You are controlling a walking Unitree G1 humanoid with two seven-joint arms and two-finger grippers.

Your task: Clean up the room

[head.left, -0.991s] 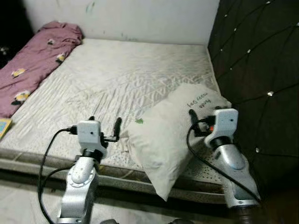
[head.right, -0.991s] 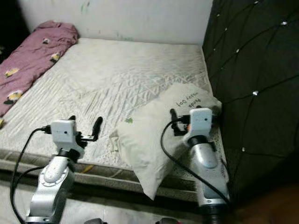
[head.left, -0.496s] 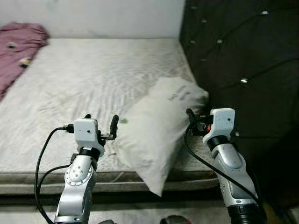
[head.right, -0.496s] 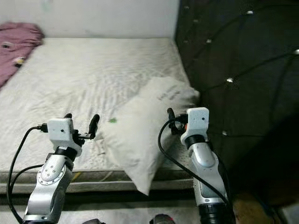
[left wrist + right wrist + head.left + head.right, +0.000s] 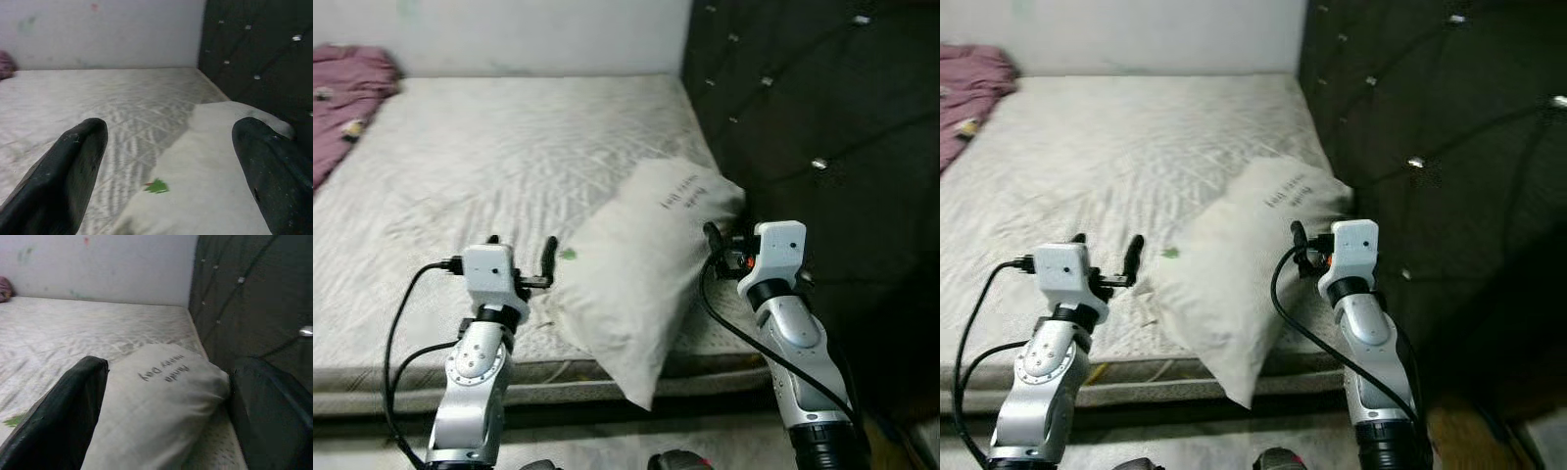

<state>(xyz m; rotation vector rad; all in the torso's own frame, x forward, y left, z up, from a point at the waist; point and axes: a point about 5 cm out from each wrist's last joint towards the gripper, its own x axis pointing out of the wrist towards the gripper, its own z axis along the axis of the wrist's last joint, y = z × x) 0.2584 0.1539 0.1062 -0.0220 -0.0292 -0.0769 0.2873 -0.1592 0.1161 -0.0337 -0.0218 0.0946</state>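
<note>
both silver arms are raised in front of the body, forearms angled up and forward, each with a black cable looping from the white wrist block down along the arm. the left hand [image 5: 521, 253] sits at about mid-height, its two long black fingers [image 5: 73, 171] spread wide apart and holding nothing. the right hand [image 5: 166, 406] is at much the same height, well apart from the left, its fingers [image 5: 68, 416] likewise spread wide with nothing clamped between them.

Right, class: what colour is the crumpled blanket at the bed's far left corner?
The crumpled blanket is mauve-pink with small yellowish motifs, clearest in the left eye view.
</note>
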